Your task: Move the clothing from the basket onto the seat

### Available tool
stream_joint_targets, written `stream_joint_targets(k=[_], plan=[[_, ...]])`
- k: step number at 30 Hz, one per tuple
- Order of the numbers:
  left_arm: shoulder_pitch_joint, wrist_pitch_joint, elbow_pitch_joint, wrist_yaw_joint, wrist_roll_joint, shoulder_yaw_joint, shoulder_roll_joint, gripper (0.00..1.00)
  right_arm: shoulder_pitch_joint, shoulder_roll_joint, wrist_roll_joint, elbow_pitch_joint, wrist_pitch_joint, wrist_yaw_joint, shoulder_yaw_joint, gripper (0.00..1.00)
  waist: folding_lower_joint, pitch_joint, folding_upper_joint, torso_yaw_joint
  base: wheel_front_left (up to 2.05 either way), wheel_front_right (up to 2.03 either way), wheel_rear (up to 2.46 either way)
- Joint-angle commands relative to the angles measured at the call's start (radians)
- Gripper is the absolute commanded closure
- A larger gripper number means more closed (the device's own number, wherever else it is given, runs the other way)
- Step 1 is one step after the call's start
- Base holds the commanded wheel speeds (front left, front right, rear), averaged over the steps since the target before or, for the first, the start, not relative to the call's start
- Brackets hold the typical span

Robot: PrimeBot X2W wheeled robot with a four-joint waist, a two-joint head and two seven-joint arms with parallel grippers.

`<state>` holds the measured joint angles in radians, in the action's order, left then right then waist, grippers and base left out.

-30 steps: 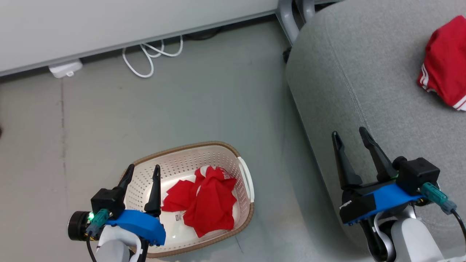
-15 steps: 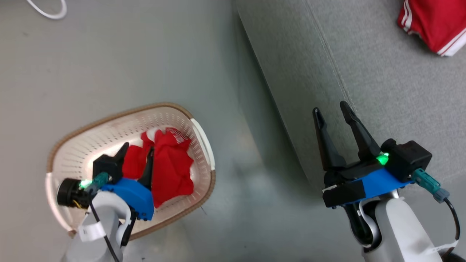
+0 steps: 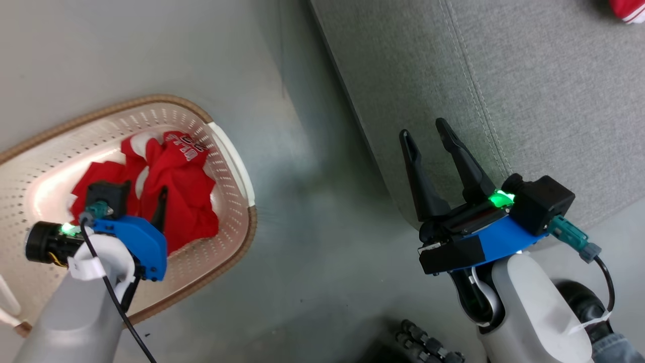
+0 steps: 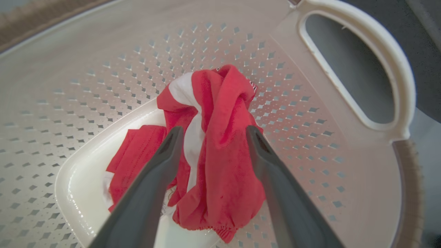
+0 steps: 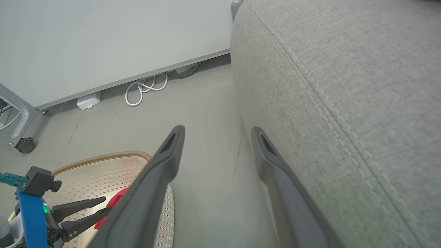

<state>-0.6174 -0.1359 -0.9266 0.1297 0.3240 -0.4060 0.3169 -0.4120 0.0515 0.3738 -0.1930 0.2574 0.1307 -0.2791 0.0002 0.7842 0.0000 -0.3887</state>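
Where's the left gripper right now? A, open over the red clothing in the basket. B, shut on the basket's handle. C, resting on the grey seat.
A: the left gripper stands open over the red clothing lying inside the basket.

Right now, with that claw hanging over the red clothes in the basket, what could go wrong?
1. The open left gripper straddles one bunched fold of the red garment; closing there might catch only a thin layer that slips out on the lift.
2. The garment lies against the perforated wall of the basket beside the white handle, so trailing cloth may snag and tip the basket.
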Motion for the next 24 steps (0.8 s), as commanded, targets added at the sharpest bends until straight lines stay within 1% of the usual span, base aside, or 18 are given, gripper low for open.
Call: stream_joint_targets(k=[1, 4, 5, 6, 11, 17, 24], plan=[[-0.034, 0.018, -0.005, 0.001, 0.018, -0.01, 0.021, 0.0, -0.024, -0.002, 0.012, -0.004, 0.007, 0.0, -0.009, 0.0, -0.0002, 0.049, 0.0, -0.031, 0.0, 0.0, 0.0], [-0.056, 0.049, -0.005, 0.001, 0.047, -0.026, 0.046, 0.0, -0.039, -0.002, 0.023, 0.001, 0.008, 0.0, -0.019, 0.0, -0.0002, 0.077, 0.0, -0.043, 0.0, 0.0, 0.0], [-0.056, 0.049, -0.005, 0.001, 0.047, -0.026, 0.046, 0.0, -0.039, -0.002, 0.023, 0.001, 0.008, 0.0, -0.019, 0.0, -0.0002, 0.077, 0.0, -0.043, 0.0, 0.0, 0.0], [-0.069, 0.068, -0.004, 0.001, 0.064, -0.035, 0.061, 0.0, -0.042, -0.002, 0.029, 0.011, 0.008, 0.0, -0.022, 0.0, -0.0002, 0.093, 0.0, -0.049, 0.0, 0.0, 0.0], [-0.093, 0.104, -0.007, 0.001, 0.098, -0.042, 0.083, 0.0, -0.046, -0.002, 0.04, 0.027, 0.009, 0.0, -0.026, 0.0, -0.0002, 0.119, 0.0, -0.059, 0.0, 0.0, 0.0], [-0.113, 0.151, 0.006, 0.001, 0.134, -0.078, 0.091, 0.0, -0.046, -0.002, 0.046, 0.036, 0.009, 0.0, -0.026, 0.0, -0.0002, 0.134, 0.0, -0.057, 0.0, 0.0, 0.0], [-0.127, 0.162, -0.006, 0.001, 0.151, -0.104, 0.088, 0.0, -0.039, -0.002, 0.051, 0.044, 0.008, 0.0, -0.024, 0.0, -0.0002, 0.141, 0.0, -0.054, 0.0, 0.0, 0.0]])
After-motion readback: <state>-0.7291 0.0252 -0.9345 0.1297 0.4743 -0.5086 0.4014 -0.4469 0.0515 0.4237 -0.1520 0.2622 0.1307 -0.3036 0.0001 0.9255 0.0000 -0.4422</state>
